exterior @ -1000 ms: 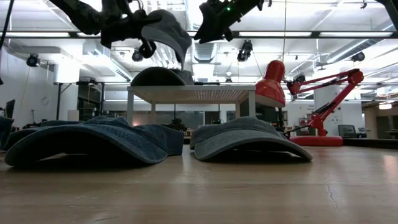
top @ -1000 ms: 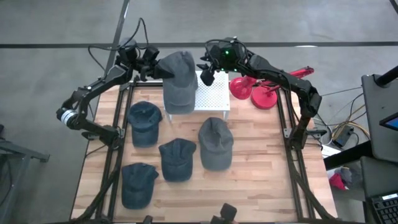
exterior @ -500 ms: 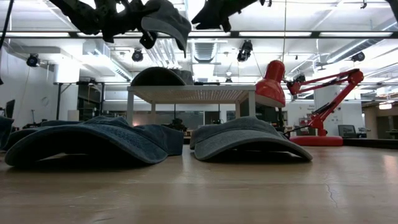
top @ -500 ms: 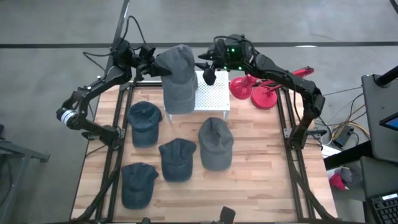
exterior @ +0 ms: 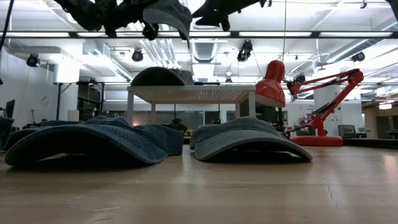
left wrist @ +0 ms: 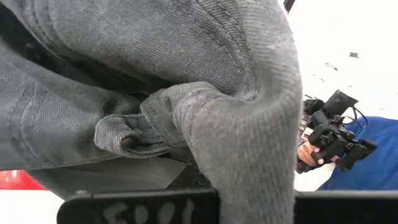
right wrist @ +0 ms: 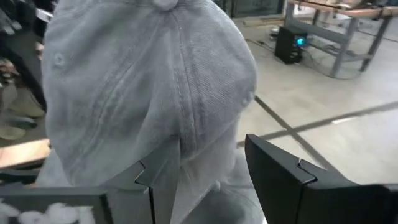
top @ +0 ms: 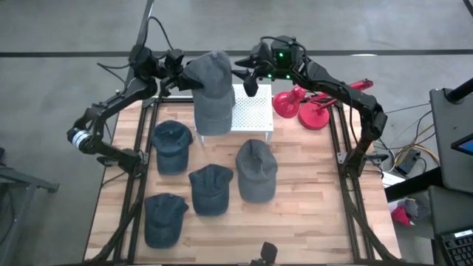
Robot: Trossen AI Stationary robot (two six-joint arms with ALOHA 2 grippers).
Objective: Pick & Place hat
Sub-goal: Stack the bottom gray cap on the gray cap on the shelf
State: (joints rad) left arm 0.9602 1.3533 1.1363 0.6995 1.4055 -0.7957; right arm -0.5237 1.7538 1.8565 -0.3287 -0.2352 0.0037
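A grey hat (top: 211, 70) hangs in the air above the white perforated stand (top: 255, 111), with my left gripper (top: 179, 74) shut on its left side. In the low view the hat (exterior: 168, 11) is at the top, its brim pointing down. My right gripper (top: 247, 83) stands open just right of the hat, apart from it. In the right wrist view the crown (right wrist: 143, 81) fills the space ahead of the spread fingers (right wrist: 280, 174). Another grey hat (exterior: 158, 76) rests crown up on the stand. My left gripper holds the grey hat by the lower edge on its left side (top: 191, 75), coming in level from the table's left. In the left wrist view bunched cloth and the back strap (left wrist: 124, 134) cover the fingers, so the hold itself is hidden. The hat hangs clear of the stand.
Several denim hats lie on the wooden table: (top: 172, 144), (top: 211, 188), (top: 164, 218) and a greyer one (top: 256, 170). A red desk lamp (top: 303, 107) stands right of the stand. A person's hand with a device (left wrist: 329, 140) shows beyond the table.
My left gripper has risen with the grey hat and rolled a little, carrying the hat higher above the stand. My right gripper has also risen beside the hat and tipped more level.
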